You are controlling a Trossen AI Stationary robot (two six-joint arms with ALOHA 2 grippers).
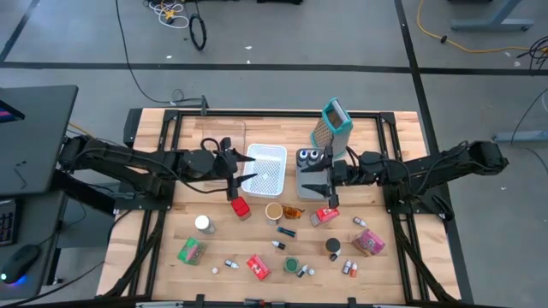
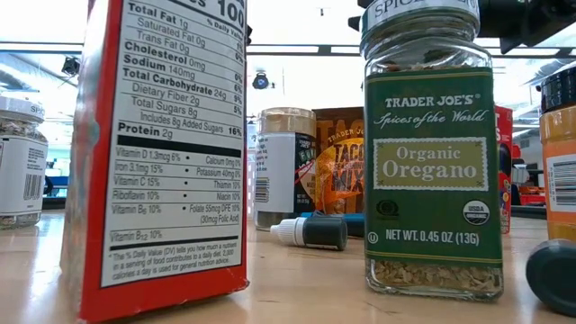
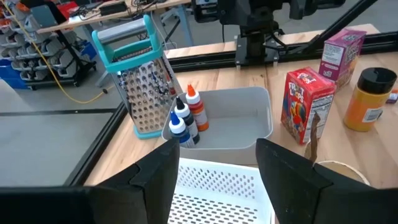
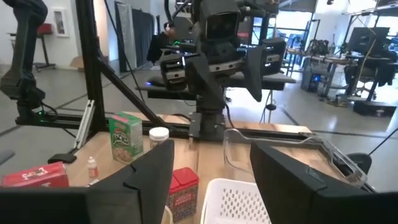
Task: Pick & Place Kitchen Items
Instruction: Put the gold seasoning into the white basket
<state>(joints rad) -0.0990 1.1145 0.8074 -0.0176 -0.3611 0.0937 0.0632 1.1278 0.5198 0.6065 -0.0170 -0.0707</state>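
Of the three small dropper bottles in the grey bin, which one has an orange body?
The one with the orange cap, standing farthest from the white basket. The other two bottles are dark with blue labels.

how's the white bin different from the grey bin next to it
The white bin has perforated, mesh-like walls and looks empty; the grey bin has solid walls and holds small dropper bottles. In the high view the white bin is the bigger one. Both are rectangular, open-topped, side by side.

Both arms reach in from the table's sides toward its middle. The left gripper (image 1: 243, 185) and right gripper (image 1: 318, 185) face each other, fingers parted (neither holding anything).
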